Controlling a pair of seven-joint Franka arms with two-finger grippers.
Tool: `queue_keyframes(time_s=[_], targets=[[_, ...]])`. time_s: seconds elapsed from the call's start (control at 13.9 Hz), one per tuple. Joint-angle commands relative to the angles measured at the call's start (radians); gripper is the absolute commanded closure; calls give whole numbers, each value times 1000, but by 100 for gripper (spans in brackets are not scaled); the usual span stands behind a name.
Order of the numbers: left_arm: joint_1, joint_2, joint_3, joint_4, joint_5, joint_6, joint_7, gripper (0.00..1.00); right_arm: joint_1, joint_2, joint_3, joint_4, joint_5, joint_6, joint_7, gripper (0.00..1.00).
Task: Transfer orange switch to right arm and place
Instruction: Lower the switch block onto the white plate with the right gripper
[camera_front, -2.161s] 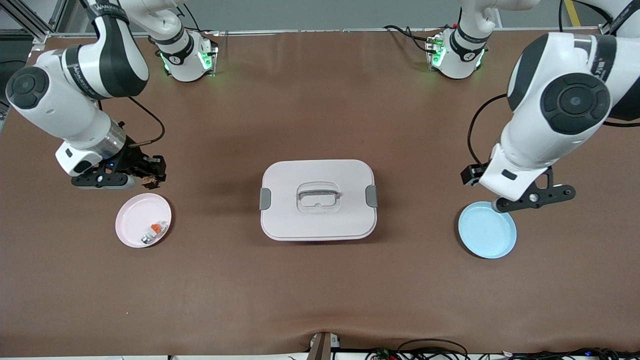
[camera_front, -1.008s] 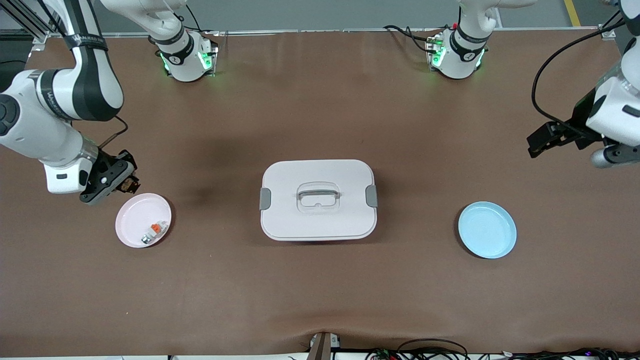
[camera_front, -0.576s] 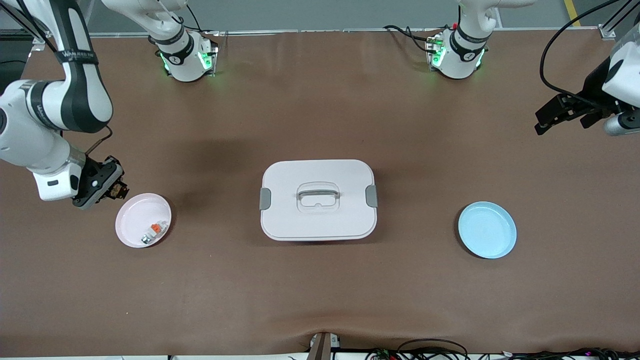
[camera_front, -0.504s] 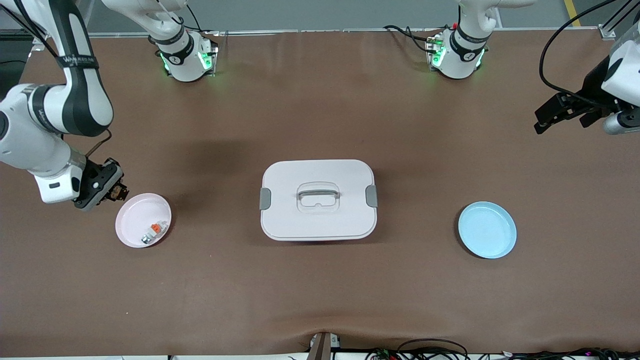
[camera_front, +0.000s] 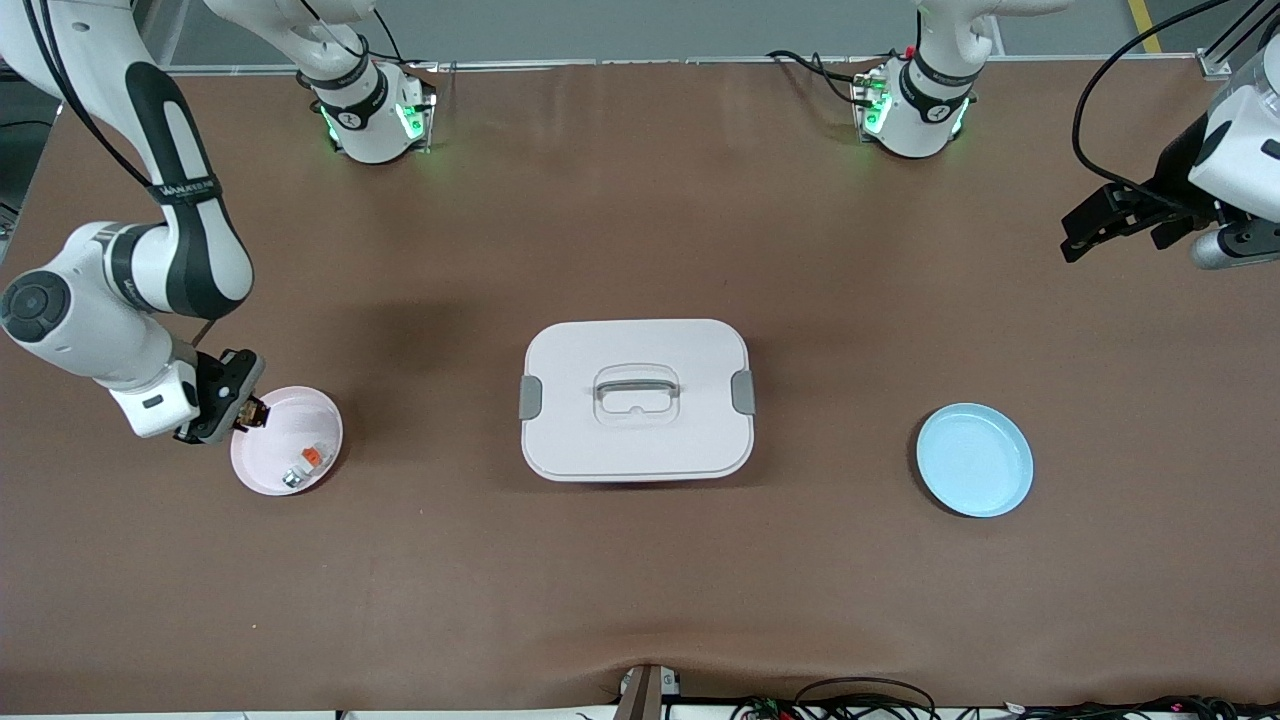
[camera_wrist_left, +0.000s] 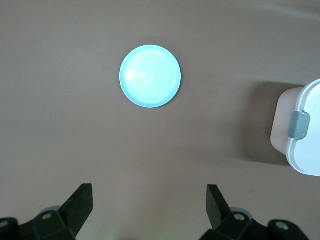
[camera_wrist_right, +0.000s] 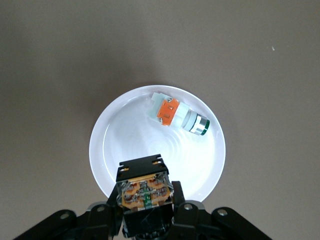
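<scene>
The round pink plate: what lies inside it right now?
On the round pink plate lies one whitish-grey part with an orange tab. The right tool, holding the small black-and-orange switch, covers part of the plate.

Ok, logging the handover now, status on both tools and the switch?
Right tool shut on orange switch, over pink plate rim. Whitish-grey part already in that plate. Left tool open, waiting above the table.

Table (camera_front: 640, 580) brown. Box (camera_front: 636, 400) pale pink, grey clips, grey handle. Plate (camera_front: 975, 460) light blue; dish (camera_front: 262, 470) pale pink. Part (camera_wrist_right: 177, 115) in dish whitish-grey, orange tab. Switch (camera_wrist_right: 145, 196) black, orange band. Arms white with black joints; claws black.
</scene>
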Motion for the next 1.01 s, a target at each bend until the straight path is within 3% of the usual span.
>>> queue_keyframes(time_s=[0.0,0.72,0.94], targets=[[-3,-3,2,19,-16,-15,22,0,-37,51,16,26,-4,42,-87,100],[-11,55,6,53,-10,-7,8,0,-74,146,19,9,-1,175,-182,100],[-16,124,3,144,-5,39,1,0,-74,147,19,-32,26,227,-169,100]])
